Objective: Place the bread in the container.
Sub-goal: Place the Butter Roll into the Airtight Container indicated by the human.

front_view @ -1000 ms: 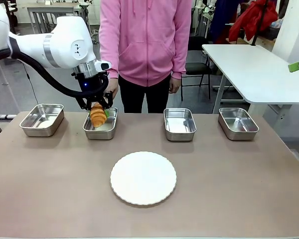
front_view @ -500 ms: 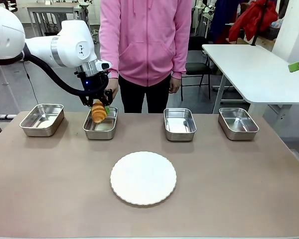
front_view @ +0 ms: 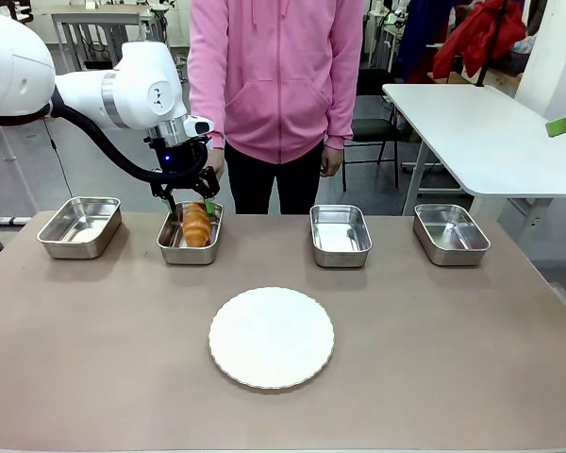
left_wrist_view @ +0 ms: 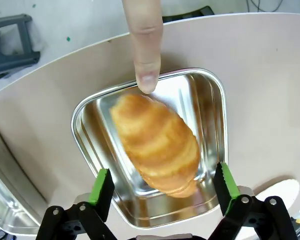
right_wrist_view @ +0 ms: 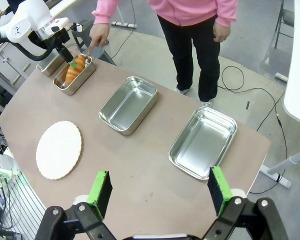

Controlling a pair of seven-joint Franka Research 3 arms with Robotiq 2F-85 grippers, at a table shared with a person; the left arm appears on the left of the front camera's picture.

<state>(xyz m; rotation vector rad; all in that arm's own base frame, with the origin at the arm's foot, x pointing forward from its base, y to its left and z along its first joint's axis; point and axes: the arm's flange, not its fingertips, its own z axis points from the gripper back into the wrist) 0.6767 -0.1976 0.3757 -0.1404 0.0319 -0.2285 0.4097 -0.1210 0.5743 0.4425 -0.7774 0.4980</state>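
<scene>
The bread (front_view: pixel 197 225), a golden-brown croissant, lies inside the container (front_view: pixel 174 249), the second steel pan from the left. My left gripper (front_view: pixel 191 199) hangs open just above it, apart from the crust. In the left wrist view the croissant (left_wrist_view: pixel 155 142) lies slanted across the pan (left_wrist_view: pixel 212 107), with the green pads (left_wrist_view: pixel 104 182) spread wide on either side of it. A person's finger (left_wrist_view: pixel 147 50) points at the pan's far rim. My right gripper (right_wrist_view: pixel 157 187) is open and empty, high above the table, looking down at the bread (right_wrist_view: pixel 72 69).
A round white plate (front_view: pixel 272 337) lies mid-table. Three more steel pans stand in the far row: far left (front_view: pixel 79 226), right of centre (front_view: pixel 341 235) and far right (front_view: pixel 451 233). The person in pink (front_view: pixel 275 75) stands behind the table.
My left gripper held the croissant over the pan, then opened. The croissant dropped out and now lies in the pan, and the gripper has shifted a little.
</scene>
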